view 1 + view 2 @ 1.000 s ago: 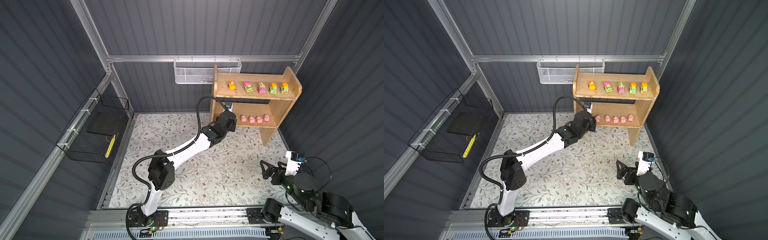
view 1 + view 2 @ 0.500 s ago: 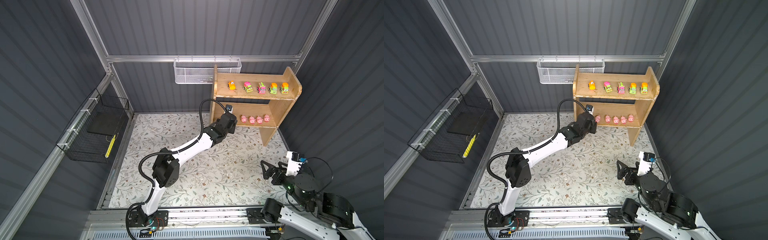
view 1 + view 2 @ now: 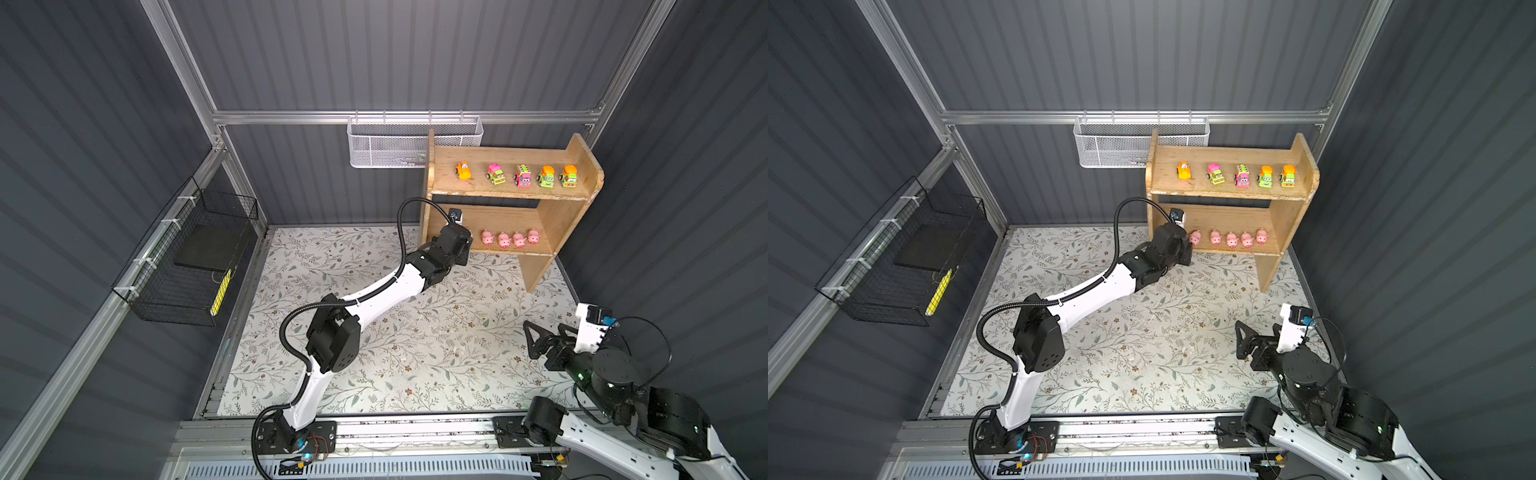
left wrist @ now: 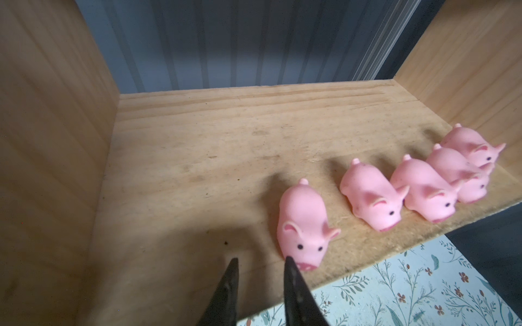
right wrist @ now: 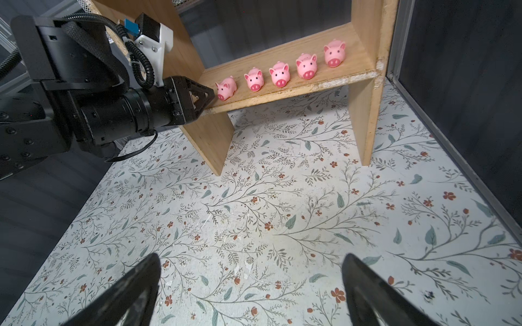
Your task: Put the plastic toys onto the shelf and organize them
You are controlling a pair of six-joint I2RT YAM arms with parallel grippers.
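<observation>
The wooden shelf (image 3: 557, 224) (image 3: 1287, 216) stands at the back right. Several cartoon vehicles (image 3: 522, 175) (image 3: 1241, 175) line its top tier. Several pink pigs (image 3: 511, 239) (image 4: 423, 189) (image 5: 279, 74) stand in a row on the lower tier. My left gripper (image 4: 259, 258) (image 5: 210, 94) (image 3: 1185, 249) is at that tier's left front edge, partly open with nothing between its fingers. One fingertip (image 4: 289, 261) touches the snout of the leftmost pig (image 4: 303, 223) (image 5: 226, 87) (image 3: 1195, 238). My right gripper (image 5: 251, 256) (image 3: 540, 332) hovers open over the mat, front right.
A white mesh basket (image 3: 411, 143) hangs on the back wall beside the shelf. A black wire basket (image 3: 195, 266) with a yellow item (image 3: 221, 286) hangs on the left wall. The floral mat (image 3: 415, 332) covers the floor.
The left arm's elbow has shifted slightly toward the shelf while its gripper stays at the lower tier's left end. The right arm has not moved.
</observation>
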